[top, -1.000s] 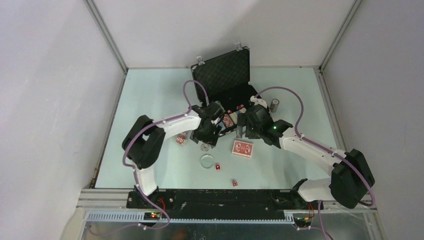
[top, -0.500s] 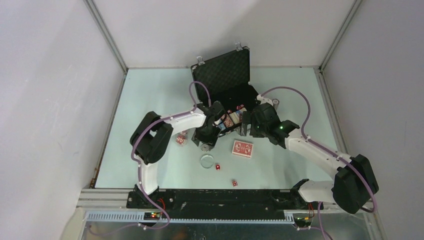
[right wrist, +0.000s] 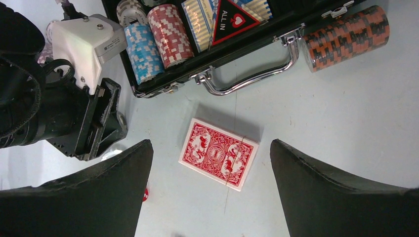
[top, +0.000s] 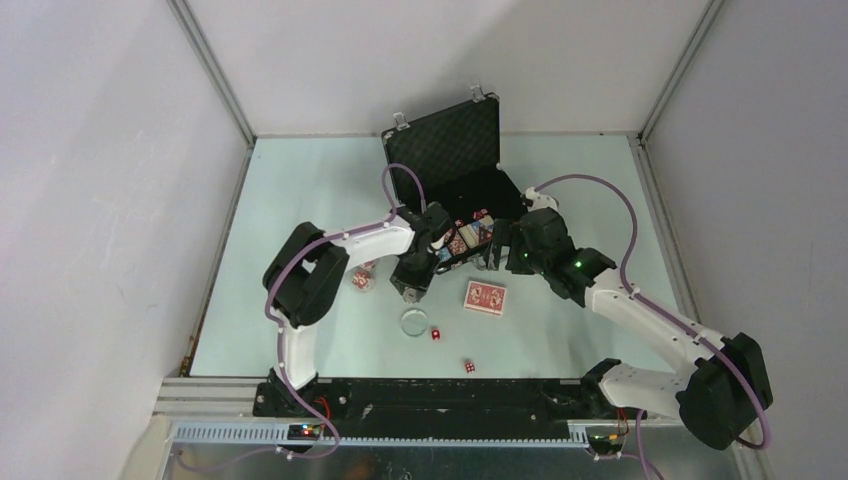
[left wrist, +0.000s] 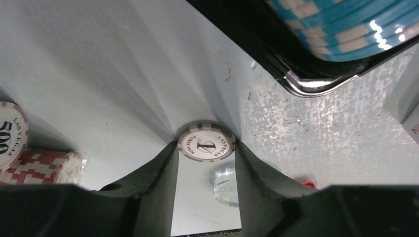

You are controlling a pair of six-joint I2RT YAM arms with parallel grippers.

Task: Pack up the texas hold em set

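Just before the briefcase's (right wrist: 237, 49) near left corner, the left gripper (left wrist: 206, 154) pinches a grey chip (left wrist: 206, 143) by both edges, with bare table (left wrist: 123, 74) around it. Before the briefcase handle (right wrist: 257, 76), the right gripper (right wrist: 211, 144) hangs with jaws spread wide over the red-backed deck (right wrist: 218, 154), which lies clear of the case.

Open black briefcase (top: 450, 150), chips (right wrist: 143, 47) inside; red-backed cards (right wrist: 218, 153), dice (top: 468, 367), clear disc (top: 414, 321) loose nearby

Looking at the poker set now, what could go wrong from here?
The grey chip sits just at the tips of the left claw, so it might slip out. The card deck lies flat under the open right claw; pinching it could fan or scrape the cards.
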